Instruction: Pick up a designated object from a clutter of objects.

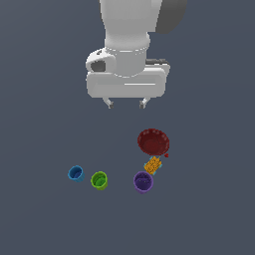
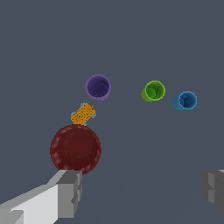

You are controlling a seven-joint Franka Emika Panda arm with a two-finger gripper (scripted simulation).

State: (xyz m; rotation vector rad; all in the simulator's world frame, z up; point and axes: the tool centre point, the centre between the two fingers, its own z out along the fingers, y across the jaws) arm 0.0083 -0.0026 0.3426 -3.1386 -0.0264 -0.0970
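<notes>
A: The robot's hand (image 1: 126, 103) hangs high, fingers spread, holding nothing — where's the target?

B: The small bright green round cup (image 1: 99, 180) stands upright on the grey desk (image 1: 45, 219), beside the small blue cup (image 1: 75, 173), apart from the purple cup (image 1: 143, 182).

A: Centre above, straddle its smooth rim — avoid the blue one. The dark red scalloped bowl (image 1: 153, 142) sits farther back.

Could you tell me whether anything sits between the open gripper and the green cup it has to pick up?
Nothing visible blocks it. The gripper hangs open above the floor, and the green cup stands alone, apart from the blue cup on one side and the purple cup on the other. The red bowl lies off toward the exterior view's right.
</notes>
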